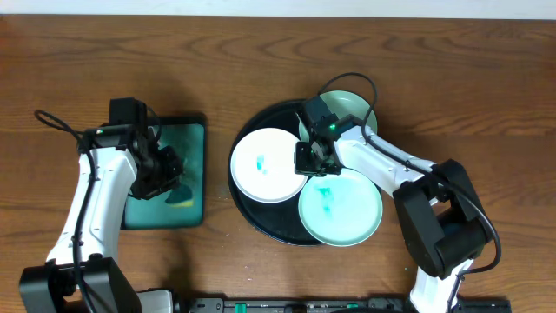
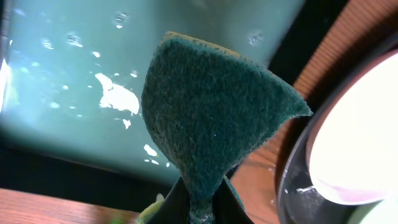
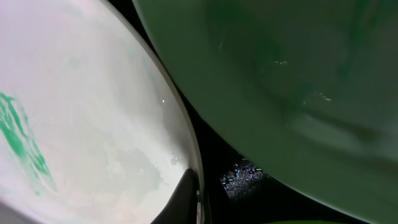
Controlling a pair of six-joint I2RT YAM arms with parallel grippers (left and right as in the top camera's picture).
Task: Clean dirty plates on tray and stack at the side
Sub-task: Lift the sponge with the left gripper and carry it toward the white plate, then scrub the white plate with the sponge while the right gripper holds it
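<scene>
Closest to the lens, a dark green sponge (image 2: 211, 118) stood pinched at its lower end in the left claw (image 2: 199, 208), whose jaws were clamped on it so the pad fanned out wide above them.

The wooden table (image 1: 452, 69) spread under both claws. The round black tray (image 1: 252, 217) lay directly beneath the right claw (image 1: 311, 161) and off to the right of the left claw. A rectangular green tray (image 1: 191, 165), wet and glinting, lay under the left claw.

All three plates sat on the black tray. The white plate (image 1: 265, 165) lay just left of the right claw, a teal smear (image 1: 261, 163) at its middle. The near mint plate (image 1: 340, 213) lay behind and to the right of that claw, toward the robot, also with a teal smear (image 1: 326, 193). The far mint plate (image 1: 352, 106) lay ahead of the claw, partly hidden by the arm.

The right claw was closed, set down at the white plate's right rim. From the wrist camera one dark finger (image 3: 183, 199) overlapped that rim, but whether the rim was actually pinched could not be told. Beside it a strip of black tray showed between the white plate and a mint one.
</scene>
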